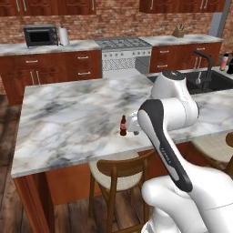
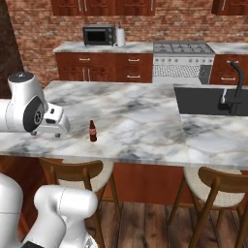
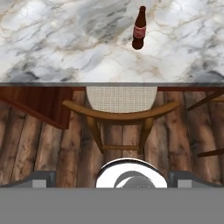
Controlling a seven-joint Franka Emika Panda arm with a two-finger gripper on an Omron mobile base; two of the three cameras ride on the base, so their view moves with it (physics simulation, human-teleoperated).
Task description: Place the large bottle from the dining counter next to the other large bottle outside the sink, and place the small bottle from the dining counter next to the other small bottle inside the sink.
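One small bottle point(image 1: 123, 125) I see upright on the table point(image 1: 68, 113), near its front edge; the jaws' state I cannot tell.

The dining counter point(image 1: 68, 118) had a smooth, polished white-grey marble top over a red-brown wooden base. The small bottle point(image 1: 123, 125) looked like glossy brown glass. The stool point(image 3: 121, 114) showed a woven cloth seat in a varnished wood frame. The floor point(image 3: 39, 148) was rough-grained plank. The far wall point(image 2: 193, 22) was matt brick, and the sink point(image 2: 198, 99) was matt black.
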